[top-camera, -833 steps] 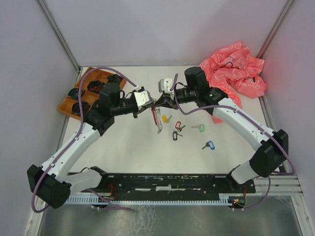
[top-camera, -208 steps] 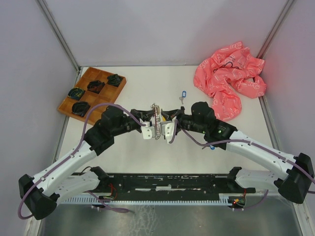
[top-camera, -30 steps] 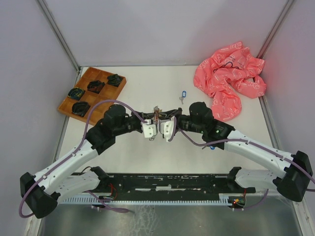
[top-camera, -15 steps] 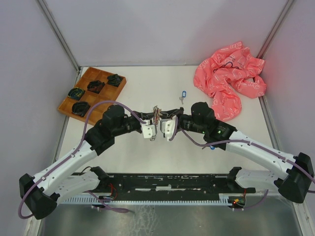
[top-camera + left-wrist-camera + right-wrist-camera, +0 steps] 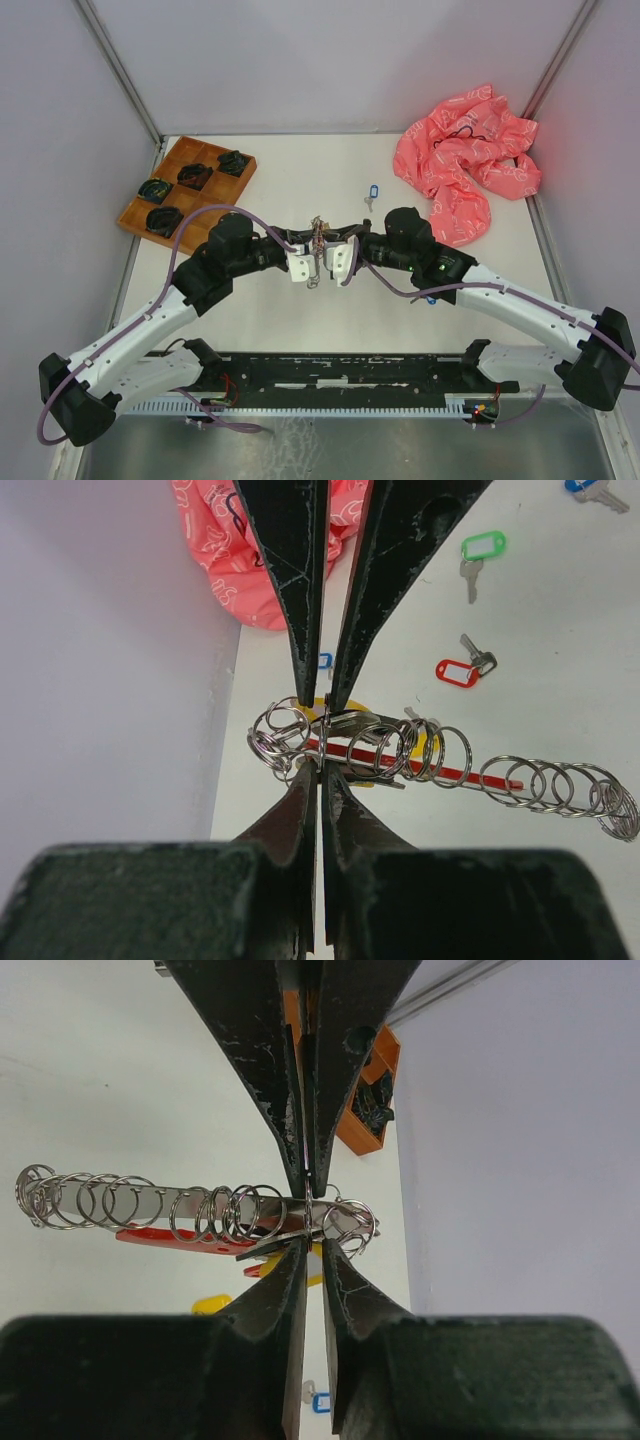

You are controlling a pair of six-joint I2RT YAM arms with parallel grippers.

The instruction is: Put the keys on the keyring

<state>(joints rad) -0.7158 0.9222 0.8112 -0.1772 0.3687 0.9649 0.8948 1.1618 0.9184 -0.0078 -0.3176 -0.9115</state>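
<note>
While the left fingers (image 5: 290, 815) are clenching an end ring of the keyring (image 5: 400, 752), the right fingers (image 5: 285, 1280) are pinching the same ring cluster from the opposite side, at the centre of the overhead view. A green-tagged key (image 5: 480, 548) and a red-tagged key (image 5: 457, 672) are lying loose on the tabletop (image 5: 560, 680), at the upper right of the left wrist view.

Place: we take this for a robotics lab test cell.
Walls: plain pale panels (image 5: 330, 60) close off the top, left and right of the overhead view, joined by metal corner posts (image 5: 120, 68).
Rig: we see a white-and-black left arm (image 5: 140, 320) and right arm (image 5: 520, 305), based at a black rail (image 5: 340, 368) along the bottom edge.
Surface: a white tabletop (image 5: 290, 170) at centre.
</note>
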